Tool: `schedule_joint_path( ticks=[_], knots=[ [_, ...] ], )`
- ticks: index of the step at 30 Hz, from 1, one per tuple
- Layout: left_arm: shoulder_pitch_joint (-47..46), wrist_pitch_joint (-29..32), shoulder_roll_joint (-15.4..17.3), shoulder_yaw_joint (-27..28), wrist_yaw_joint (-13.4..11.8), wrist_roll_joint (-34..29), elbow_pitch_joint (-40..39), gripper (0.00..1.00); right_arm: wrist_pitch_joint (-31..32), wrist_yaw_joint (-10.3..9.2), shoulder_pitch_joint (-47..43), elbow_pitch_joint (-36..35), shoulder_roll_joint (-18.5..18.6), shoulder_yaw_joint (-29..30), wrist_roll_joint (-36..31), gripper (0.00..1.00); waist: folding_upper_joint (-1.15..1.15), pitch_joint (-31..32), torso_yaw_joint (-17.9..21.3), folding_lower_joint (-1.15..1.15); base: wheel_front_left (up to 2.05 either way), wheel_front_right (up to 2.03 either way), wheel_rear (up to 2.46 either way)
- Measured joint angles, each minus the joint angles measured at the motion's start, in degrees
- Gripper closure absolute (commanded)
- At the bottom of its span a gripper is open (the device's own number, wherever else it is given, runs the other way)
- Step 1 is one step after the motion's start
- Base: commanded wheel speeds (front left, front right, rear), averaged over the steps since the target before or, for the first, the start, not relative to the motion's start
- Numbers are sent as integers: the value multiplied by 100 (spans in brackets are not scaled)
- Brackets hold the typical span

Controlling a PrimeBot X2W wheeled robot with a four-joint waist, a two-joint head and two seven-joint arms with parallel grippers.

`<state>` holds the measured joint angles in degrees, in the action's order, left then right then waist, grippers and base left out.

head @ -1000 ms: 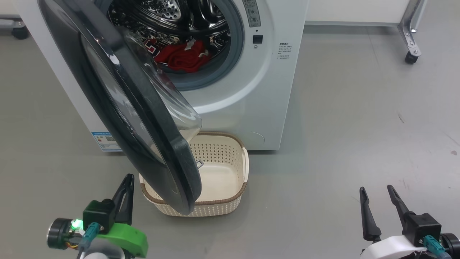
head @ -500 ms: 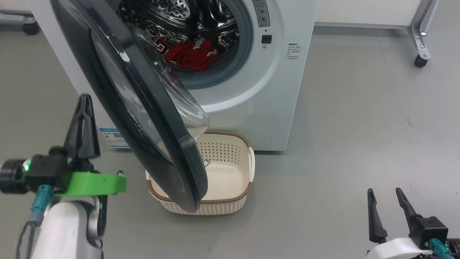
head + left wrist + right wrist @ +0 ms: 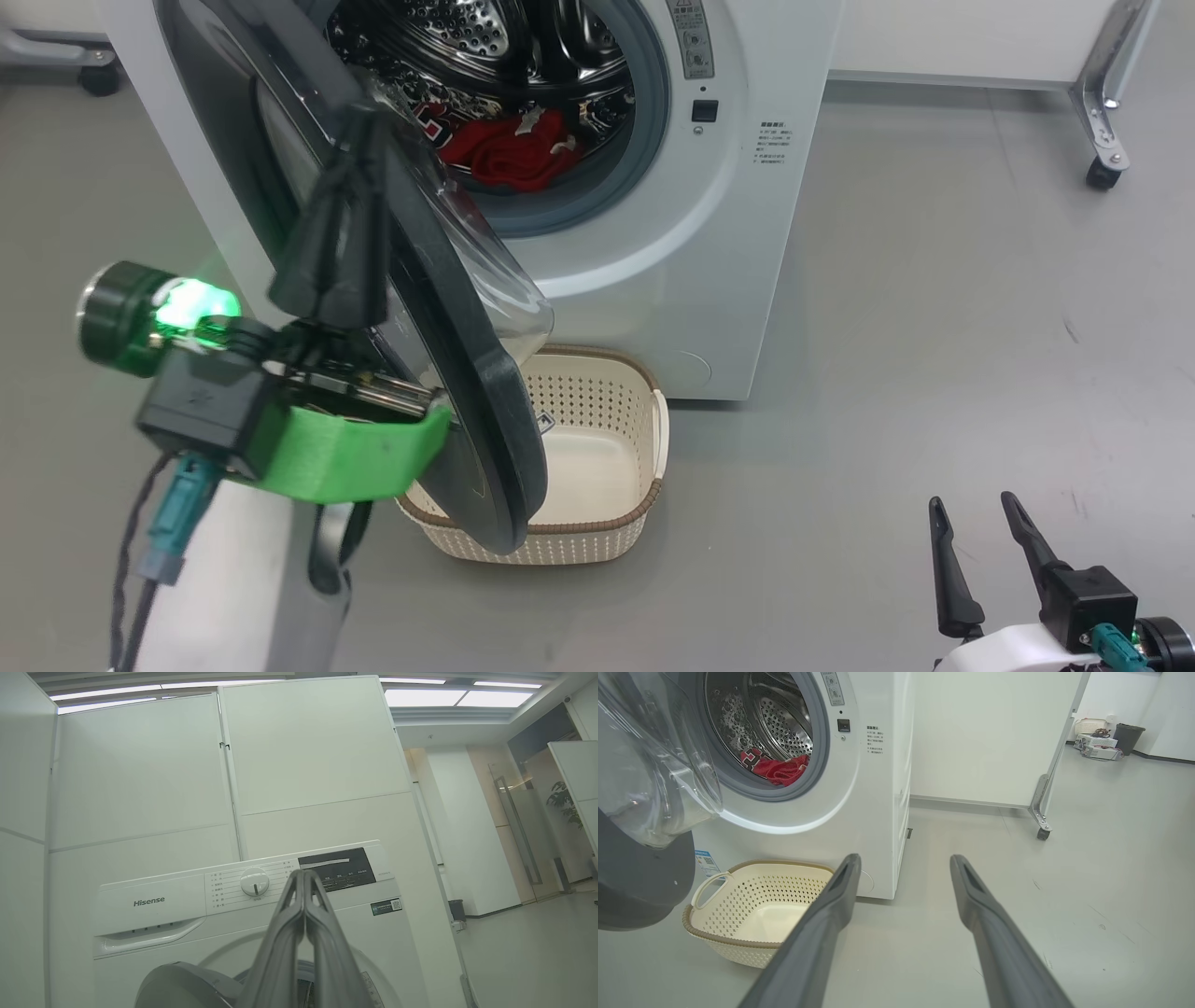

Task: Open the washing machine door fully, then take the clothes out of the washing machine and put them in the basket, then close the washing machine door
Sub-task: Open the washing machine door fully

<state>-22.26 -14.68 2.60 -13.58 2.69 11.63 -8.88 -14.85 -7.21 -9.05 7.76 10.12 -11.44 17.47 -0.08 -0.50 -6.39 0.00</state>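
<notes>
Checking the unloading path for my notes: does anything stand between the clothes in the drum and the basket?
Yes. The washing machine door, only partly open, hangs over the left part of the basket, across the straight way down from the clothes. The basket's right side is uncovered.

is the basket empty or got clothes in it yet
Empty: the basket shows a bare cream floor, and the red clothes lie inside the drum of the washing machine.

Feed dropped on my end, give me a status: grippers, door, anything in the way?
Left gripper shut, raised by the door. Right gripper open, low. Door part open, overhanging the basket. Clothes in the drum.
</notes>
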Motion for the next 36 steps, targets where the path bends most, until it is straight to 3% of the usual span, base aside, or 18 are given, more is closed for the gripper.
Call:
schedule_joint_path(
  ticks=[7, 15, 27, 36],
  knots=[
    [-9, 491, -23, -1210, 312, 309, -114, 100, 0, 0, -1, 8, -3, -23, -30, 0, 0, 51, 49, 0, 0, 0, 0],
    [281, 1209, -20, -2092, 336, 799, 144, 100, 0, 0, -1, 2, -3, -43, -79, 0, 0, 52, 122, 0, 0, 0, 0],
    [762, 1768, -5, -2078, -366, 1003, 853, 100, 0, 0, 1, -83, -2, 54, -127, 0, 0, -135, 181, 0, 0, 0, 0],
    [843, 1868, -3, -1972, -642, 1002, 1168, 100, 0, 0, 4, -93, -4, 83, -135, 0, 0, -213, 163, 0, 0, 0, 0]
  ],
)
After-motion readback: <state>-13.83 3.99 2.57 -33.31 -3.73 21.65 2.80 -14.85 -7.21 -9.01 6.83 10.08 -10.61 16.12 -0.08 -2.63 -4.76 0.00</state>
